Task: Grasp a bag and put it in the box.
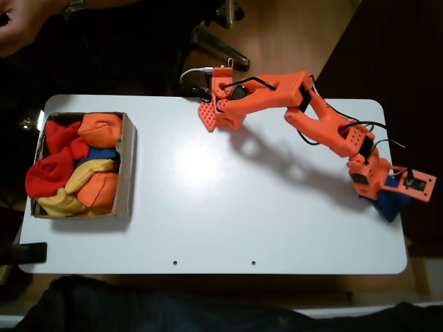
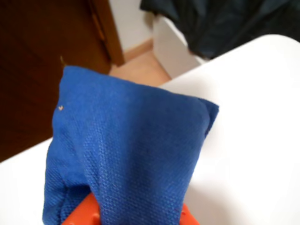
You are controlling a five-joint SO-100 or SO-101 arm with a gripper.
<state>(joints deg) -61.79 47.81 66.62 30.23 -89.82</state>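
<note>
The royal-blue bag [image 1: 392, 205] is at the table's far right edge in the fixed view, under the tip of the orange arm. My gripper [image 1: 383, 196] is shut on the bag, and the fabric bunches between the orange fingers [image 2: 86, 213] in the wrist view. There the bag [image 2: 131, 136] bulges up in front of the camera, above the white table top. The brown cardboard box [image 1: 129, 166] stands at the far left of the table, a long way from the gripper. It holds several orange, red and yellow bean bags and a blue one [image 1: 102, 153].
The white table [image 1: 228, 207] is bare between box and arm. The arm's base [image 1: 220, 104] sits at the back edge, middle. A person's hand [image 1: 21, 24] shows at the top left, beyond the table. A dark wooden door [image 2: 42, 61] stands past the table's edge.
</note>
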